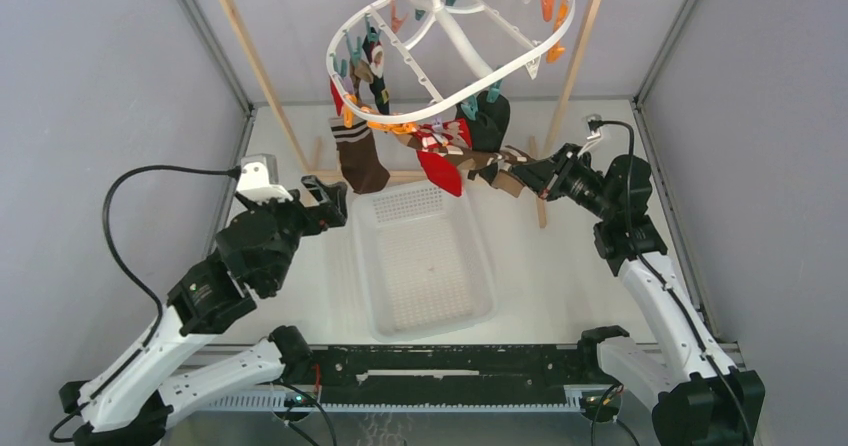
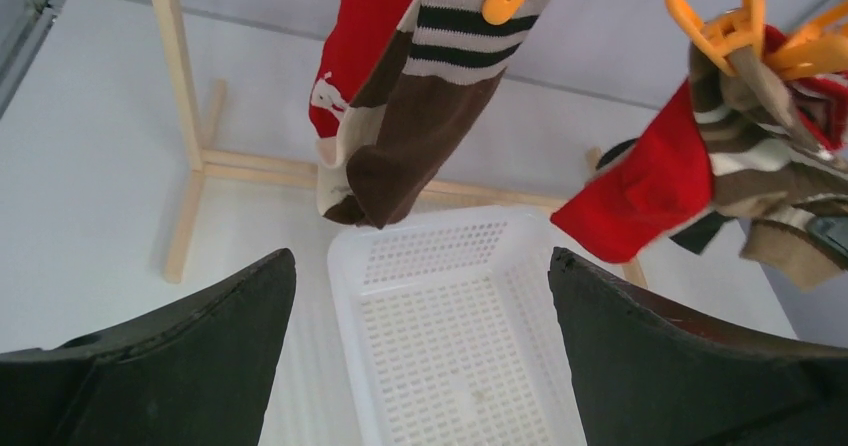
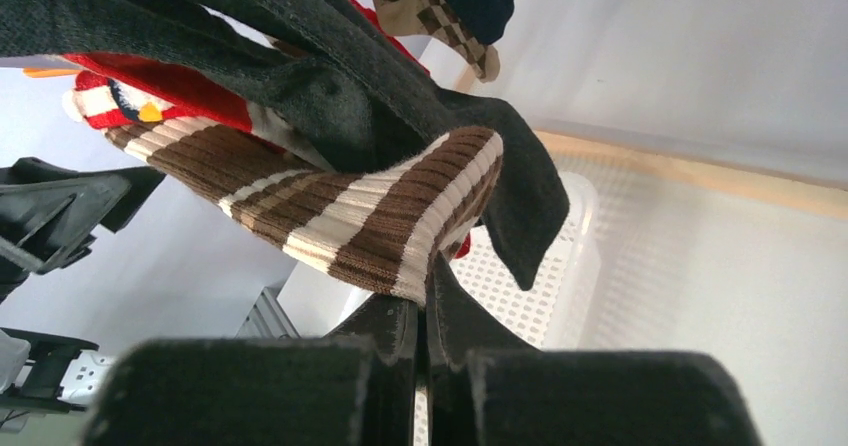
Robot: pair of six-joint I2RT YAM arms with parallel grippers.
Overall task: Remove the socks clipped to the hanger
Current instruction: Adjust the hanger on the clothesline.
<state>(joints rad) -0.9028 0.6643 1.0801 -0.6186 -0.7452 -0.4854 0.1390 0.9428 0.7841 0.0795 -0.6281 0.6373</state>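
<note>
Right gripper (image 3: 425, 301): you have it clamped on the brown striped sock (image 3: 370, 206), which is stretched sideways below the hanger (image 1: 468, 44).
Left gripper (image 2: 420, 261): spread wide, holding nothing.
Socks (image 1: 440, 166): clipped along your hanger's near rim, above the basket (image 1: 425, 266).

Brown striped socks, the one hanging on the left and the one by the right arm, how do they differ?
The left sock hangs straight down; the right sock is stretched sideways. The right gripper has its jaws shut on the right sock; no gripper holds the left sock. Both are brown with pale stripes.
</note>
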